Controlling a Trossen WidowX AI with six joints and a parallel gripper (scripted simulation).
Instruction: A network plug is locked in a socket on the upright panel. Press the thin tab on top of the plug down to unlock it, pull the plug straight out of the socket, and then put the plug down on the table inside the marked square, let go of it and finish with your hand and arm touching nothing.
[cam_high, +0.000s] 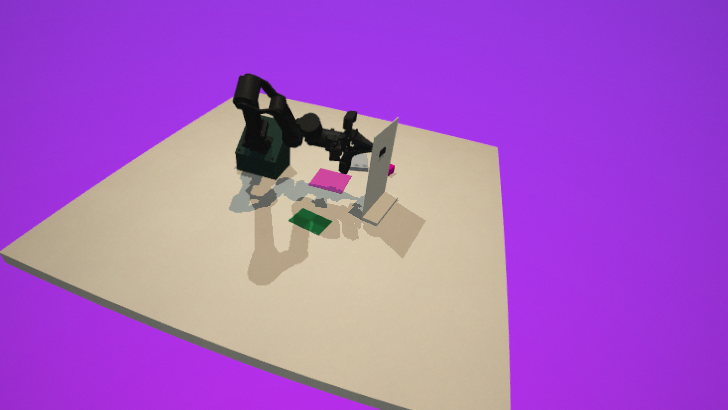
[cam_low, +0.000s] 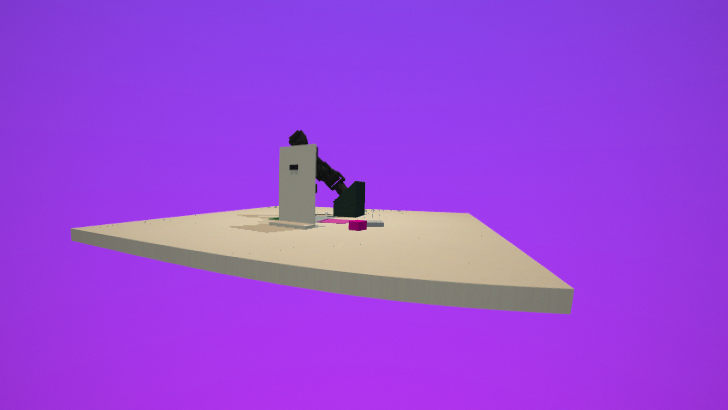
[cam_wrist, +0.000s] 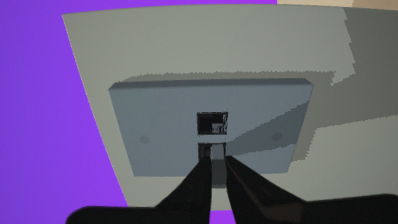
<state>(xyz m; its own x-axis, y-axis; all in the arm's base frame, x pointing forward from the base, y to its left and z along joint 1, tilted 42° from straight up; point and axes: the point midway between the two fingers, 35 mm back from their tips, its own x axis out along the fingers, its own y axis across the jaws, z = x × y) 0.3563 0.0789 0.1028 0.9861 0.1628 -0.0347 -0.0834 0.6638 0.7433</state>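
The upright grey panel (cam_high: 379, 178) (cam_low: 298, 198) (cam_wrist: 200, 40) carries a blue-grey socket plate (cam_wrist: 165, 110). The plate has an upper opening (cam_wrist: 206, 123) and a lower one. The grey plug (cam_wrist: 218, 172) sticks out of the lower opening towards the wrist camera. My gripper (cam_wrist: 217, 163) (cam_high: 373, 147) is shut on the plug, one dark finger on each side of it. The tab cannot be made out. A pink square (cam_high: 330, 179) (cam_low: 333, 221) and a green square (cam_high: 309, 221) lie flat on the table; which is the marked one is unclear.
A magenta block (cam_high: 391, 169) (cam_low: 357, 225) and a low pale grey box (cam_high: 359, 163) (cam_low: 375, 224) are on the table near the panel. The panel stands on a flat foot (cam_high: 382, 208). The arm's dark green base (cam_high: 259, 160) (cam_low: 349, 202) stands beyond the squares.
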